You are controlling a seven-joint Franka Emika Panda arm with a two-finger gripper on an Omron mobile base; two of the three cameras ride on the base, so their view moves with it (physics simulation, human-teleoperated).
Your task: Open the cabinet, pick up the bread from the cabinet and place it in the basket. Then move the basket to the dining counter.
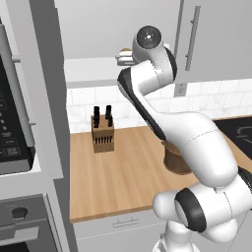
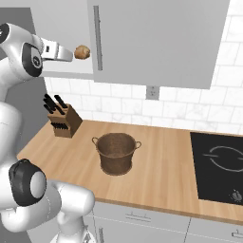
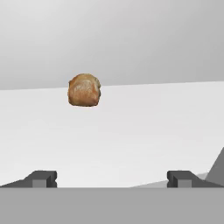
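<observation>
Ahead of the jaws, the bread (image 3: 84, 89) is sitting on the white shelf (image 3: 131, 131) of the opened cabinet (image 2: 152, 42), lying toward 11 o'clock from the gripper (image 3: 112, 179) in the hand view and apart from it. Both fingertips (image 3: 41, 178) are standing wide apart, holding nothing. With the bun nearly round, no long axis is showing. Below, the basket (image 2: 116, 153) is waiting on the surface (image 2: 161, 175); the arm is hiding most of it from the left.
</observation>
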